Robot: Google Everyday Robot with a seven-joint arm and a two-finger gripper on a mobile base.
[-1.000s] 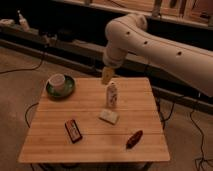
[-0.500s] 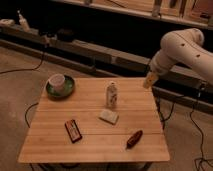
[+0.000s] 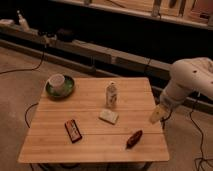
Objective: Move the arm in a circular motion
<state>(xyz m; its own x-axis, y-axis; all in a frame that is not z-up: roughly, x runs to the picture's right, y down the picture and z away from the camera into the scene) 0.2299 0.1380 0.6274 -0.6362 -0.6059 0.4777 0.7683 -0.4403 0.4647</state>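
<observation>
My hand [image 3: 159, 114] hangs at the bench's [image 3: 95, 142] 3 o'clock edge, and I cannot tell its state. The bottle [image 3: 111, 94] is at its 10 o'clock. My arm [image 3: 189, 80] has swung lower.

Single camera: raised, mid-distance, angled down over the whole tabletop [image 3: 95, 141], facing the ledge [image 3: 100, 51] at 12 o'clock. In frame at 3 o'clock: arm [image 3: 189, 80], with gripper [image 3: 159, 114] at the tabletop's edge.

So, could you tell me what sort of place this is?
Probably a robotics lab: cables trail over the floor, a bench runs behind, and the arm holds its gripper just off the wooden table.
</observation>
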